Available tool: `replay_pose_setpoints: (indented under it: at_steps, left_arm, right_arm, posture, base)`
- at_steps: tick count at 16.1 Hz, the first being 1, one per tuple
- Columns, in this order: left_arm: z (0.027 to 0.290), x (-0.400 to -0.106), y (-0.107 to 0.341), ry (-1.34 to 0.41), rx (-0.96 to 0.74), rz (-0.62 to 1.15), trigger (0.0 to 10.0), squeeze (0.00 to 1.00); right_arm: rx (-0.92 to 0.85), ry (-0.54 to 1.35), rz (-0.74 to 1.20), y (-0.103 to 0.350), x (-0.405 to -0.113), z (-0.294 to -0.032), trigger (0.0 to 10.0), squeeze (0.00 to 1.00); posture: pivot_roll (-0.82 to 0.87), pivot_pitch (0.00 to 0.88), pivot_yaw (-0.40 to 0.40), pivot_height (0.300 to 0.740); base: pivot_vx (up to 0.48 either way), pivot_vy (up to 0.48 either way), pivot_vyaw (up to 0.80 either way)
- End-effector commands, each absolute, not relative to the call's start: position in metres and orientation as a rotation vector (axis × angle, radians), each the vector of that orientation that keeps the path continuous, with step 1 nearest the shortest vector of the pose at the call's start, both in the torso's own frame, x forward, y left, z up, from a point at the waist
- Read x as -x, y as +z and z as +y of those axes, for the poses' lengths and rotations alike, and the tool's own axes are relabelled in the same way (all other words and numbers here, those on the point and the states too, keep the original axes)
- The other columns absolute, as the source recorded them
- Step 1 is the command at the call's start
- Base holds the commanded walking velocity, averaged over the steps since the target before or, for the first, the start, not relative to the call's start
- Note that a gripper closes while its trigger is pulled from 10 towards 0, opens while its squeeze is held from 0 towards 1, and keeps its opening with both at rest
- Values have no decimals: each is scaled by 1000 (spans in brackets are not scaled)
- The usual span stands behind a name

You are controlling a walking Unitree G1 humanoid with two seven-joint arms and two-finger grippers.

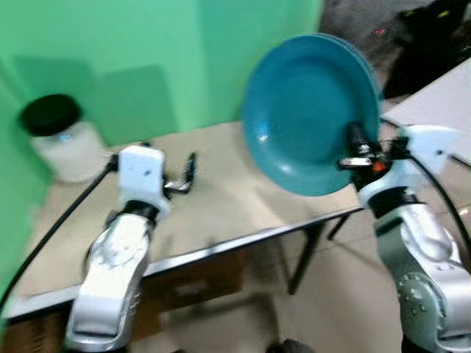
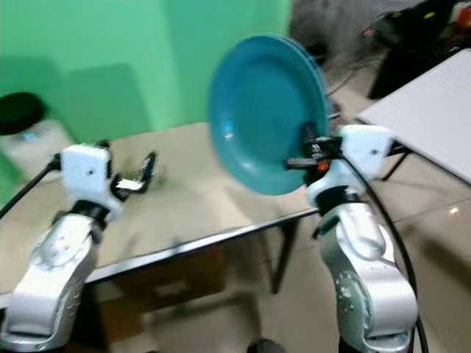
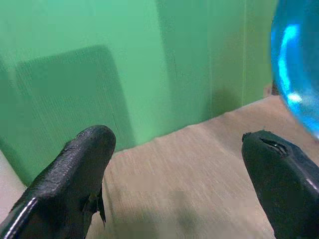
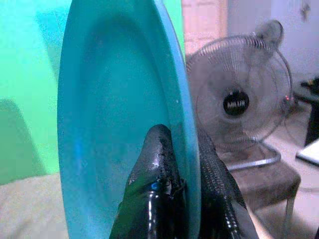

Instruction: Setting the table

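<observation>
Two tools are working: the right tool (image 4: pixel 182 174) is pinching the teal plate's (image 1: pixel 305 110) rim, holding it upright above the desk's (image 1: pixel 221 198) near edge; the left tool (image 3: pixel 182 164) is hovering spread apart.

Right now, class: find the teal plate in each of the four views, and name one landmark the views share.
Left eye view: teal plate upper centre-right, held on edge by the right hand.
Right eye view: upper centre.
Left wrist view: a blue sliver at the edge.
Right wrist view: edge-on, rim pinched between the fingers.
Shared landmark: green wall.
</observation>
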State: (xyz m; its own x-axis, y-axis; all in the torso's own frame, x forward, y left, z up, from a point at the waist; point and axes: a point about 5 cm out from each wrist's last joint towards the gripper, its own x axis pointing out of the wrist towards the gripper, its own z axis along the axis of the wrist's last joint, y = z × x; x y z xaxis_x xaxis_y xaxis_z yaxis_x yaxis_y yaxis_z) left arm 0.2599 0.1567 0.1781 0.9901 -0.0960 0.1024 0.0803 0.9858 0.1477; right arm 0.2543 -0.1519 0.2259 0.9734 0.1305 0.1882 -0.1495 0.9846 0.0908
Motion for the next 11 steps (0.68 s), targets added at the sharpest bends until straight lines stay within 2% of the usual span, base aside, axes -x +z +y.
replay_pose_setpoints:
  at_steps: [1, 7, 11]
  left_arm:
    - [156, -259, 183, -76, -151, -124, 10000, 0]
    - [160, -256, 187, -70, -212, -130, 10000, 0]
    - [150, -257, 182, -111, -196, -114, 10000, 0]
  right_arm:
    - [-89, 130, -205, 228, -255, -156, 10000, 0]
    - [-95, 136, -203, 226, -256, -154, 10000, 0]
    - [-104, 91, -186, 219, -251, -162, 10000, 0]
  posture:
    - [-62, 53, 0, 740]
    - [-65, 64, 5, 740]
    - [-73, 68, 29, 740]
  base:
    - [0, -315, -800]
    - [0, -316, -800]
    - [0, -319, -800]
